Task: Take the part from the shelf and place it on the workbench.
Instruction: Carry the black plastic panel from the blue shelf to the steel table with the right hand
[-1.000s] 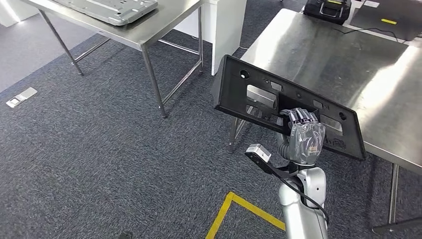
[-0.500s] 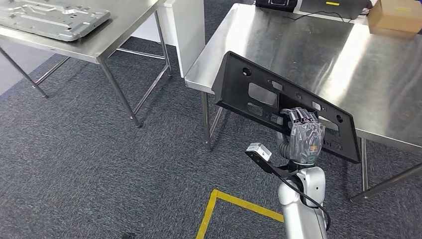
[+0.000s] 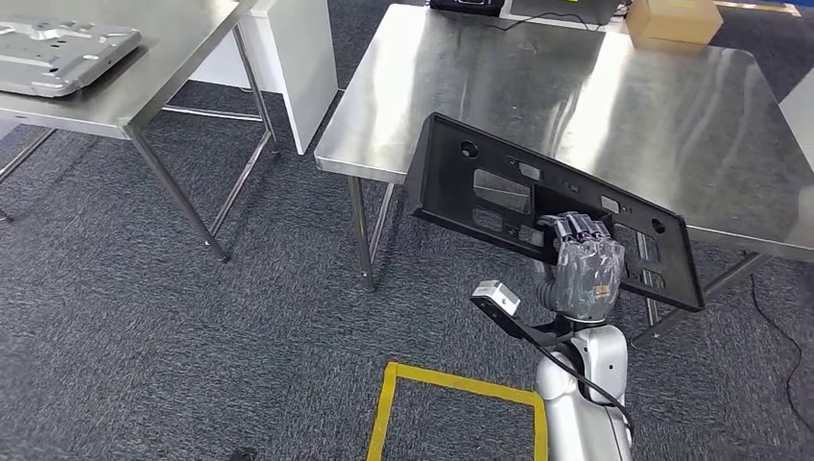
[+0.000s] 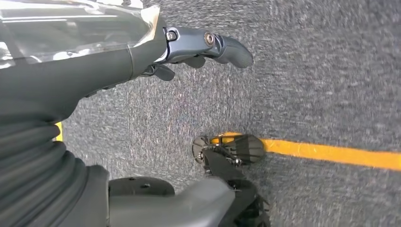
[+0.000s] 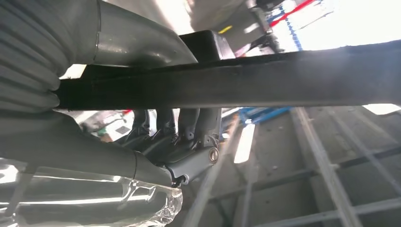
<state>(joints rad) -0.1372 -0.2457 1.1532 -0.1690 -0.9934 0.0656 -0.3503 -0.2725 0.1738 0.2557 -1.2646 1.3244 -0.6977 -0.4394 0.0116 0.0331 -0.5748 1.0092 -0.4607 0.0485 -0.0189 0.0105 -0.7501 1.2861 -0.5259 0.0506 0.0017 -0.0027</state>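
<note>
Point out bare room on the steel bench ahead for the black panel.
Most of the workbench top is bare steel, from its near edge by the black panel in the right hand back to the far edge. Crowded only there: a cardboard box and a dark device.

Black part (image 3: 499,192), matte and dark all over. The right hand (image 3: 579,274) on it is grey, under a clear shiny wrap, on a silver arm (image 3: 586,403). Tabletop (image 3: 595,96) is bright brushed steel. Carpet (image 3: 192,336) is speckled blue-grey, crossed by yellow tape (image 3: 451,384). A tan cardboard box (image 3: 672,19) sits far back. The left hand (image 4: 142,52) is dark grey.
</note>
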